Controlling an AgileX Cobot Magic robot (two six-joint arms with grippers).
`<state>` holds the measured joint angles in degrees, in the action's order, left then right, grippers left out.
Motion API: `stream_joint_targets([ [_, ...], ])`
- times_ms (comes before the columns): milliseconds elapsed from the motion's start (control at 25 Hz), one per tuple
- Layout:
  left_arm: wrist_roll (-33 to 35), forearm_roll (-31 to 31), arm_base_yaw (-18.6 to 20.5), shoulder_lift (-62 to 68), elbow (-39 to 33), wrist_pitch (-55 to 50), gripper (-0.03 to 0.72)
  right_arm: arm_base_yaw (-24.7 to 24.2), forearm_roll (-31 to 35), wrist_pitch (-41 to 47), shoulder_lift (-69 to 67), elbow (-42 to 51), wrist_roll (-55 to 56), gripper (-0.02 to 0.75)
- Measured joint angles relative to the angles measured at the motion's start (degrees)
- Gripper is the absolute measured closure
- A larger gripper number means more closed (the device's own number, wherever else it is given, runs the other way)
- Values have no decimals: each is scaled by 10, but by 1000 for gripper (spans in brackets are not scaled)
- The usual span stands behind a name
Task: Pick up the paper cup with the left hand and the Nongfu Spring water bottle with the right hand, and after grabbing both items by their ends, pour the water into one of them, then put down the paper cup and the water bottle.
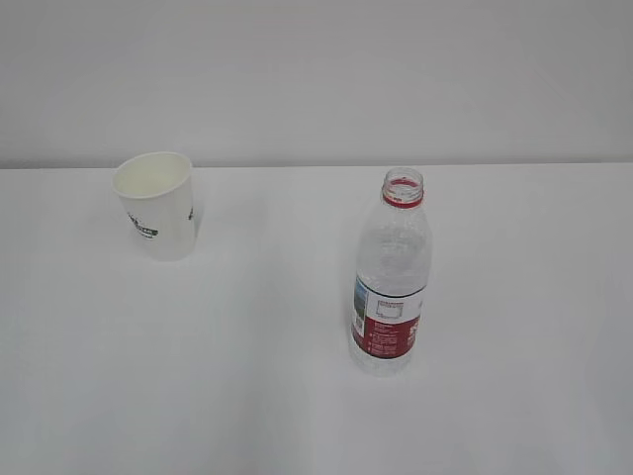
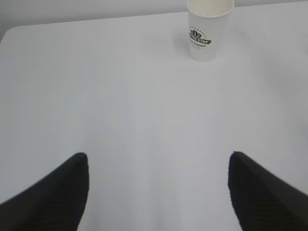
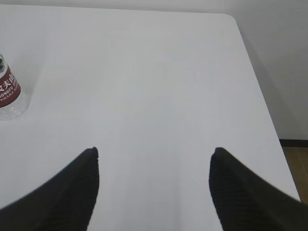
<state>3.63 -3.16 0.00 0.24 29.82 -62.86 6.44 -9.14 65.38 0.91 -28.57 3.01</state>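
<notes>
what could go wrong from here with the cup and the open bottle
The bottle stands capless and tall; a sideways bump from the right gripper as it comes in could tip it and spill any water inside. The cup looks light, so the open left gripper may push it over or crush it. Both sit off-centre in the wrist views, so each approach needs realigning.
</notes>
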Motion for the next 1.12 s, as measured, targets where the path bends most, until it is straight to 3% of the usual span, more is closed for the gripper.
stream_joint_targets([
  [1120,0,0,0,0,0,0,93,0,0,0,0,0,0,202],
])
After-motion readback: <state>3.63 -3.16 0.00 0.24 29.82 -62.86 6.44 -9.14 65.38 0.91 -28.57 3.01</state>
